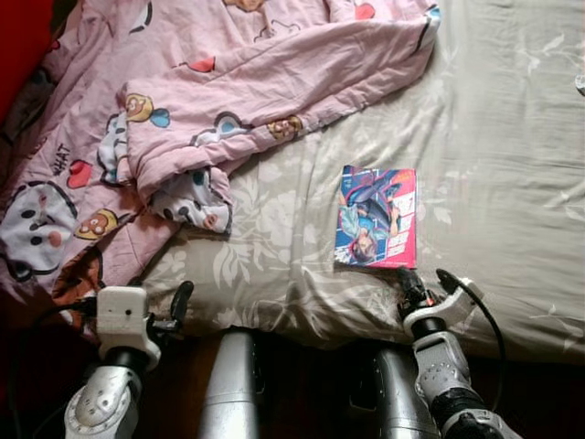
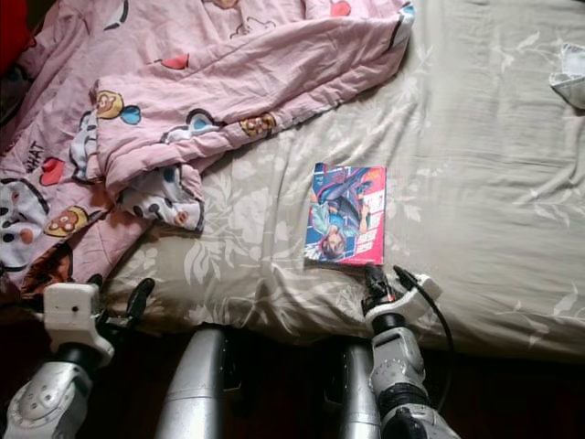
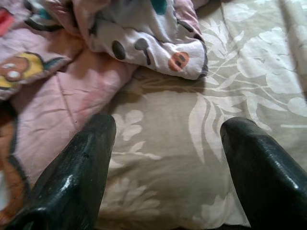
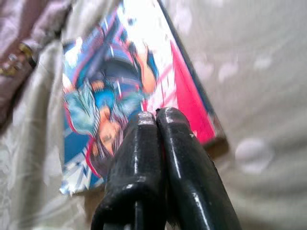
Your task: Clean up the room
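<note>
Item: book (image 1: 376,218), thin, bright cover in blue and pink, lying flat on the bed (image 1: 512,165) near its front edge, about midway along that edge. Long axis runs from the front edge toward the back of the bed; one short end faces us

Right gripper (image 1: 422,285): at the front edge of the bed, just beside the near right corner of the book. In the right wrist view its two black fingers (image 4: 158,158) are pressed together with nothing between them, tips pointing up the cover (image 4: 120,91). We judge this arm far the nearer; the book lies straight ahead of its tips and a little to our left

Left gripper (image 1: 174,306): at the front edge toward the bed's left end, well apart from the book. Fingers (image 3: 72,177) spread wide, holding nothing, over bare sheet just short of the blanket (image 1: 183,101)

Surface: soft beige sheet with a pale leaf print, creased; we expect a flat book to sink a little and give the fingers small purchase on its edge

Also present: pink cartoon-print blanket, rumpled, heaped over the bed's left and back-left part; a small pale cloth item (image 2: 571,84) at the right edge; dark floor below the front edge
</note>
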Controlling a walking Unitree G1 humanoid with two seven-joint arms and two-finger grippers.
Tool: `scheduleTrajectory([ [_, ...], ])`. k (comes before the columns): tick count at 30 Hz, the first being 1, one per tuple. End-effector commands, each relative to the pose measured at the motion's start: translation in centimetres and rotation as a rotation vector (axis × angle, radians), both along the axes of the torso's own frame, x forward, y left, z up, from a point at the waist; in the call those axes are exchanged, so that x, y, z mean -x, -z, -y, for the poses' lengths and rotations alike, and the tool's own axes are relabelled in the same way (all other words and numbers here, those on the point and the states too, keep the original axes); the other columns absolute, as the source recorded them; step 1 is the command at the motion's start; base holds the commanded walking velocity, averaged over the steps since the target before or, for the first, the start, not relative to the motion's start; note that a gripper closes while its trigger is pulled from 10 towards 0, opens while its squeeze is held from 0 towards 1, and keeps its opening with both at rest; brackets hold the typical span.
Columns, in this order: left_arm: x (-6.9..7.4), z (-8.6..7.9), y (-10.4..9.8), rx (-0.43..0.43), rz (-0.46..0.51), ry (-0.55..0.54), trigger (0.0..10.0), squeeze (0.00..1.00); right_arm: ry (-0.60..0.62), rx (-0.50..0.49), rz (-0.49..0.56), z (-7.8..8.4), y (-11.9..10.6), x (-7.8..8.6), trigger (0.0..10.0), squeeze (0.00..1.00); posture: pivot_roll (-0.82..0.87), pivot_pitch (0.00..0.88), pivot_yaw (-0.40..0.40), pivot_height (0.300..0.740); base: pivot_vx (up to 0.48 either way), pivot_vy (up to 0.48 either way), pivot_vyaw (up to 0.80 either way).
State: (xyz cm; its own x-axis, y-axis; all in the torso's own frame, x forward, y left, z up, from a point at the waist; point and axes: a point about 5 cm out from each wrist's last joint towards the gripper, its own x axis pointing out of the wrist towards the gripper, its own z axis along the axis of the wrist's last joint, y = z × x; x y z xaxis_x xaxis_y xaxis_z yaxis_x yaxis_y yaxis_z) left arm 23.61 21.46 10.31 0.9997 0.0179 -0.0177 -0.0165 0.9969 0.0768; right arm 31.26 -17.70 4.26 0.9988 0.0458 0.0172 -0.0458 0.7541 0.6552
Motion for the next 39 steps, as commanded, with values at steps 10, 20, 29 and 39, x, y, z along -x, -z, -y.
scheduleTrajectory([
  [10,0.4,-0.6,2.4,-0.002,-0.054,-0.033,10.0,0.0,0.076,-0.038,-0.153,0.9,3.6,3.2,10.0,1.0,0.17,0.315,0.006,0.632,0.0,0.0,0.0],
  [20,0.7,-0.8,1.9,-0.019,-0.031,-0.015,10.0,0.0,0.078,-0.064,-0.099,0.5,-0.2,-1.2,10.0,1.0,0.19,0.356,0.038,0.632,0.0,0.0,0.0],
  [29,1.7,-0.9,0.6,-0.031,-0.012,0.0,10.0,0.0,0.101,-0.11,-0.087,0.7,-2.4,-3.2,10.0,1.0,0.22,0.415,0.058,0.632,0.0,0.0,0.0],
  [39,3.7,-0.8,-0.5,-0.041,-0.028,0.01,10.0,0.0,0.148,-0.129,-0.161,1.0,-2.2,-3.5,10.0,1.0,0.25,0.492,0.082,0.632,0.0,0.0,0.0],
])
